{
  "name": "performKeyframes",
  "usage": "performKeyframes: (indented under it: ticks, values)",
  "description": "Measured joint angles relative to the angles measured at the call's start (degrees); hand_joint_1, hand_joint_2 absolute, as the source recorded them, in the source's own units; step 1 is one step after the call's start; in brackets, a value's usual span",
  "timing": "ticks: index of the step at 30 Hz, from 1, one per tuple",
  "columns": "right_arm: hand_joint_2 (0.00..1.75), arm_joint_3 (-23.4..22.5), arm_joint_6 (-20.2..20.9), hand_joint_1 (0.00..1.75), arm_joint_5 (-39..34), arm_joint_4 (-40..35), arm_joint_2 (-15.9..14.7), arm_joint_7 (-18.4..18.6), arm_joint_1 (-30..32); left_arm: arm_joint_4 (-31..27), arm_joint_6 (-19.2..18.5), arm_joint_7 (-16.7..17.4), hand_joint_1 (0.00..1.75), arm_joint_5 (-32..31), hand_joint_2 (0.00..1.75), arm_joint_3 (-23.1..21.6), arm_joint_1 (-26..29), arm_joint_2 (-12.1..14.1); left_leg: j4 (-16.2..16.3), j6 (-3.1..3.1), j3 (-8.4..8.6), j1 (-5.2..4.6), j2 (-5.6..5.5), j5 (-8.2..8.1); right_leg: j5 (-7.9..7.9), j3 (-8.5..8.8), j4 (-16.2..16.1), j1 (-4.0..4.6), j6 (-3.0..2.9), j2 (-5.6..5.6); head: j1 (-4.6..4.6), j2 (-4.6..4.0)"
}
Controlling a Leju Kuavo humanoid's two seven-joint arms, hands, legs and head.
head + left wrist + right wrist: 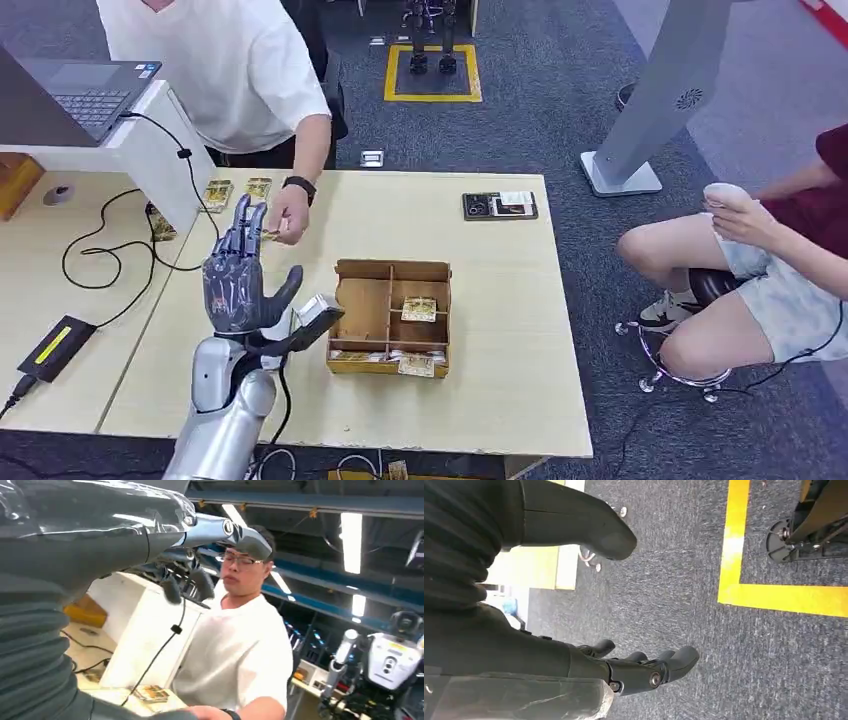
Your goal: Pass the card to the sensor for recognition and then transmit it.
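Here, pale wooden table, grey carpet, yellow floor marking.

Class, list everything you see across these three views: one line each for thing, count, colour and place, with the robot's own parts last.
Table: one, light wood, centre.
Compartment box: one, brown, mid-table, cards inside.
Card: one, yellowish, between the person's hand and the left hand's fingertips.
Card stacks: two, yellowish, table's far left.
Black device: one, far right of table.
Laptop: one, dark, white stand.
Person in white shirt: one, behind table.
Seated person: one, right.
Left hand: grey, raised.
Right hand: dark, hanging over carpet.
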Motion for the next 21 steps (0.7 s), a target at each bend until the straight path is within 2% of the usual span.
performKeyframes:
  ticks: [3, 7, 10, 12, 16, 21]
  values:
    - [1.75, 0.0, 0.0, 0.00, 0.0, 0.0, 0.0, 0.0, 0.0, -0.6, 0.0, -0.5, 0.00, 0.3, 1.75, 0.0, 0.3, 0.0, 0.0, 0.00, 0.00, 0.00, -0.01, 0.00, 0.00, 0.00, 0.0, 0.00, 0.00, -0.01, -0.02, 0.00]
    - [1.75, 0.0, 0.0, 0.00, -1.0, 0.0, 0.0, -0.3, 0.1, -2.8, 0.0, -7.7, 0.00, 6.8, 1.75, 0.0, 1.9, -0.6, 0.0, 0.00, 0.00, 0.00, 0.01, 0.00, 0.00, 0.01, 0.0, 0.00, 0.00, 0.01, -0.02, 0.00]
    - [1.75, 0.0, 0.0, 0.00, -1.4, 0.0, 0.0, -0.7, 0.3, -6.0, 0.0, -10.1, 0.00, 13.0, 1.75, -0.6, 4.9, -0.7, 0.0, 0.00, -0.02, 0.00, 0.02, -0.01, -0.01, -0.01, 0.0, 0.00, 0.00, 0.02, 0.00, 0.00]
    - [1.75, -0.1, 0.0, 0.00, -1.9, 0.0, 0.0, -1.0, 0.5, -8.3, 0.0, -11.1, 0.00, 16.1, 1.75, -2.4, 6.9, 0.7, 0.0, 0.00, -0.02, 0.00, 0.02, -0.01, -0.02, -0.05, 0.0, 0.00, -0.01, 0.02, -0.04, 0.00]
    - [1.75, -0.1, 0.2, 0.00, -1.9, 0.0, 0.0, -1.2, 0.7, -11.1, 0.0, -12.4, 0.00, 17.9, 1.75, -4.7, 9.6, 3.1, 0.0, 0.00, -0.04, 0.01, 0.02, -0.01, -0.04, -0.06, 0.0, 0.00, 0.00, 0.00, -0.02, 0.00]
    - [1.75, -0.1, 0.6, 0.00, -2.0, 0.0, -0.1, -1.5, 0.9, -13.7, 0.0, -16.1, 0.00, 20.6, 1.75, -7.2, 12.3, 5.8, 0.0, 0.00, -0.02, 0.00, 0.03, -0.01, -0.03, -0.04, 0.0, 0.00, 0.00, 0.02, -0.02, 0.00]
